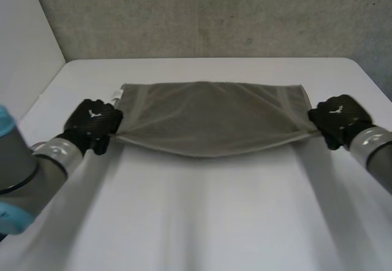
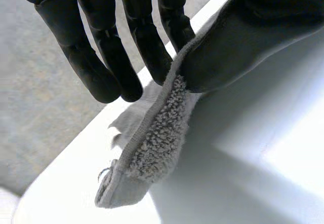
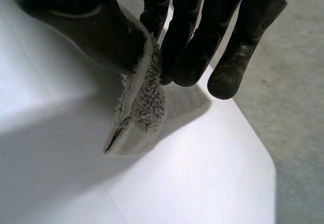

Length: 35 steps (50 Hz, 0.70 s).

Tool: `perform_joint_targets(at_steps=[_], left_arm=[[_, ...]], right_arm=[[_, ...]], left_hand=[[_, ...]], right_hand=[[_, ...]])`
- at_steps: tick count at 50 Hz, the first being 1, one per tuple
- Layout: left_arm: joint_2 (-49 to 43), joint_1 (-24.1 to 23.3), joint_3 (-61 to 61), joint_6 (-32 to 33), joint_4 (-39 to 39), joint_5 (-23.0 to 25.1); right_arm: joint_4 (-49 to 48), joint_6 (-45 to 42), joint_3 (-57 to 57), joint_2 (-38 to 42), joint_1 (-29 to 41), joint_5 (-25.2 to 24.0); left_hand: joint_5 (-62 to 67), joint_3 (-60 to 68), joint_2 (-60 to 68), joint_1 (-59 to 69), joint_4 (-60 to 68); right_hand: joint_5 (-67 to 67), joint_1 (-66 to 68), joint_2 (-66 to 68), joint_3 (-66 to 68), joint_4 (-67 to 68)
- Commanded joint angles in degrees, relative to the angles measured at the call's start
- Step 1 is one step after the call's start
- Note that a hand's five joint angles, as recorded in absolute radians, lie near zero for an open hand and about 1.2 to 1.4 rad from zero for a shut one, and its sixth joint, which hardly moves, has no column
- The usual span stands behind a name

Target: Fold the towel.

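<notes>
A: Start with the towel point(image 1: 211, 118), operator. It is grey-brown, drawn out wide between your two hands, with the white table point(image 1: 202, 222) beneath it. Its far edge runs nearly straight, and its near edge bows outward in the middle.

B: Is the middle down on the table?

A: You can't tell from the head view whether it lies flat or hangs just clear. A thin shadow sits right under that bowed edge.

B: What about the towel's left end?

A: Your left robot hand point(image 1: 92, 122) is at the near left corner. In the left wrist view the thumb point(image 2: 238, 46) clamps the hemmed edge against one finger, a firm pinch on the towel. The other fingers point(image 2: 101, 62) reach out straight beside it. Below the pinch, the looped pile of the corner droops toward the table.

B: And the right end?

A: It's the mirror picture. Your right robot hand point(image 1: 340, 119) has the near right corner. In the right wrist view its thumb squeezes the edge against the fingers, closed on the cloth. The corner's tip hangs below the grip, and whether it touches the table you can't say.

B: What is further out?

A: The grey left arm point(image 1: 24, 160), with its light-blue cap, leads back from the towel's left end. The right arm point(image 1: 373, 148) leads back from the right end. Past the towel's far edge comes a strip of table, then a speckled grey wall point(image 1: 202, 13).
</notes>
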Motion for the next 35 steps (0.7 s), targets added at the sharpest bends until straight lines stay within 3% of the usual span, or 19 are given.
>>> perform_joint_targets(at_steps=[1,5,11,13,16,18,23,27,30,35], left_arm=[[14.89,6.87,-7.98,-0.19,-2.28,0.25],[17.91,8.12,-8.96,-0.28,-3.34,1.57],[17.29,7.94,-7.72,-0.46,-2.99,4.82],[14.66,7.24,-6.41,-0.37,-2.63,5.00],[6.57,4.34,-1.05,-0.46,-2.11,4.21],[-1.38,-0.47,6.65,-0.28,-2.37,3.25],[-8.46,-2.17,14.07,-0.28,-2.46,1.22],[-20.81,-3.22,28.88,-0.11,-2.81,-4.65],[-24.10,-3.40,33.50,-0.11,-3.25,-6.16],[-36.82,-4.36,52.88,-0.11,-10.35,-8.53]], right_arm=[[10.03,-0.46,2.66,-11.71,-3.44,-2.48],[16.11,-1.33,0.82,-13.48,-5.11,-4.51],[17.00,-3.62,-2.35,-11.02,-4.94,-4.69],[16.92,-4.06,-7.25,-4.21,-4.42,-4.25],[17.00,-3.80,-10.62,0.05,-3.80,-3.63],[17.00,-2.92,-17.53,8.01,-1.18,-2.93],[17.00,-0.56,-29.56,19.09,1.91,1.27],[17.00,-0.02,-41.60,28.85,2.53,6.02],[16.92,0.15,-48.73,34.39,2.97,7.35],[16.74,0.24,-58.31,41.08,4.20,7.44]], left_hand=[[-15.34,-8.39,-7.05,-2.17,-7.14],[-15.34,-8.39,-7.05,-2.17,-7.14],[-15.34,-8.39,-7.05,-2.17,-7.14],[-15.34,-8.39,-7.05,-2.17,-7.14],[-15.34,-8.39,-7.05,-2.17,-7.14],[-15.34,-8.39,-7.05,-2.17,-7.14],[-15.34,-8.39,-7.05,-2.17,-7.14],[-15.34,-8.39,-7.05,-2.17,-7.14],[-15.34,-8.39,-7.05,-2.17,-7.14],[-15.34,-8.39,-7.05,-2.17,-7.14]], right_hand=[[1.60,3.73,3.38,3.56,2.82],[1.60,3.73,3.38,3.56,2.82],[1.60,3.73,3.38,3.56,2.82],[1.60,3.73,3.38,3.56,2.82],[1.60,3.73,3.38,3.56,2.82],[1.60,3.73,3.38,3.56,2.82],[1.60,3.73,3.38,3.56,2.82],[1.60,3.73,3.38,3.56,2.82],[1.60,3.73,3.38,3.56,2.82],[1.60,3.73,3.38,3.56,2.82]])
